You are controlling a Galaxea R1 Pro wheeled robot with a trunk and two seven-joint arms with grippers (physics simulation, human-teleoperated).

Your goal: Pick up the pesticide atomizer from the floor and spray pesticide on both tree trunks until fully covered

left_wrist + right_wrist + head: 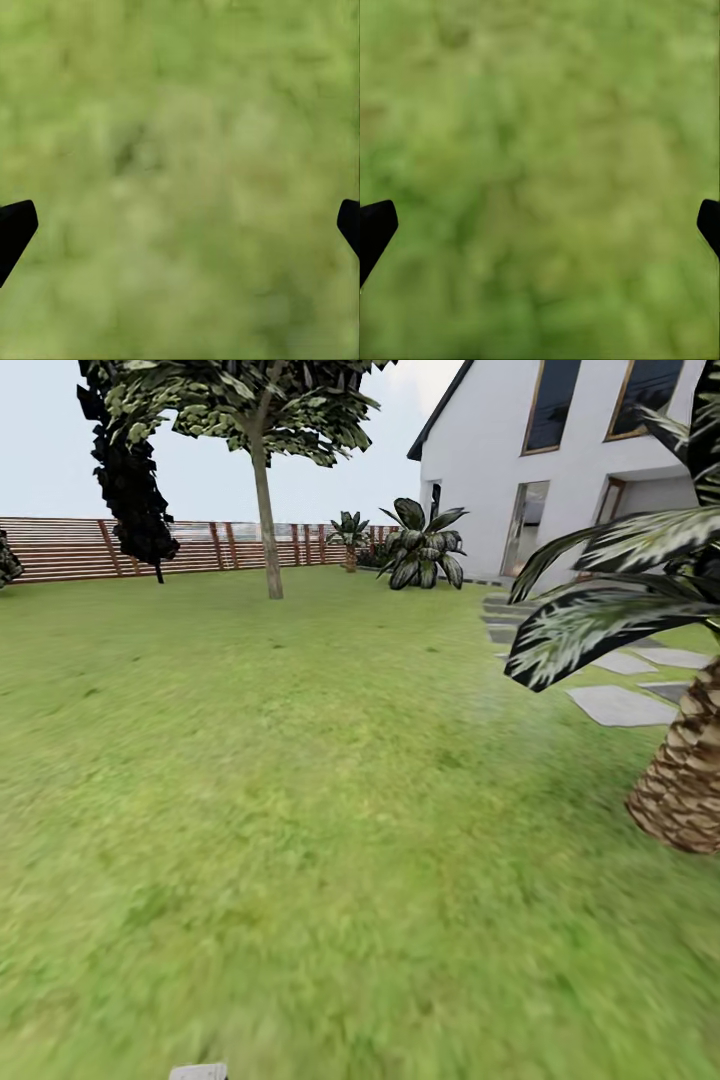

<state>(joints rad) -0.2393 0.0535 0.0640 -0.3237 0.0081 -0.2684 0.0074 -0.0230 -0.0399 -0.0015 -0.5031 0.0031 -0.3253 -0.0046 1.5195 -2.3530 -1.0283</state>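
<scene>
From the head we see the garden lawn (pixel 300 810), one tree (pixel 265 510) far ahead by the fence (pixel 60 548), stepping stones (pixel 620 705) at right. At each wrist, our left hand (pixel 180 229) and right hand (pixel 540 229) hang wide apart, empty, over grass.

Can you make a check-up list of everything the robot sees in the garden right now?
Surface: green lawn, with grey stepping stones at the right near the house.
Job's things: one tall tree with a bare trunk stands far off by the fence; no sprayer bottle seen.
Clutter: nothing seen on the grass.
Claws: left claw open over grass, holding nothing; right claw open over grass, holding nothing.
Cables: nothing seen.
Surroundings: brown slat fence, white house, a scaly palm close at the right, a dark cypress, leafy plants by the house.
</scene>
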